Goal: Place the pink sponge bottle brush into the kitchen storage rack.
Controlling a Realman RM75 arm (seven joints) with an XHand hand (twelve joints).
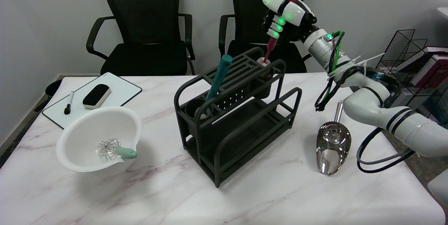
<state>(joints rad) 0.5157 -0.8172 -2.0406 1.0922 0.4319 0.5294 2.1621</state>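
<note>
My right hand (285,16) is raised above the far right end of the black storage rack (238,113) and grips the red handle of the pink sponge bottle brush (268,51). The brush hangs nearly upright. Its pale pink sponge end sits at the mouth of the rack's right-hand cup, with the lower part hidden inside. A teal-handled utensil (218,76) leans out of the rack's left-hand cup.
A shiny metal scoop (332,146) lies right of the rack. A white bowl (75,148) holding a whisk (115,149) stands at the left, with a whiteboard (120,92), eraser and marker behind it. Two black chairs stand beyond the table; a wire rack (402,51) is at right.
</note>
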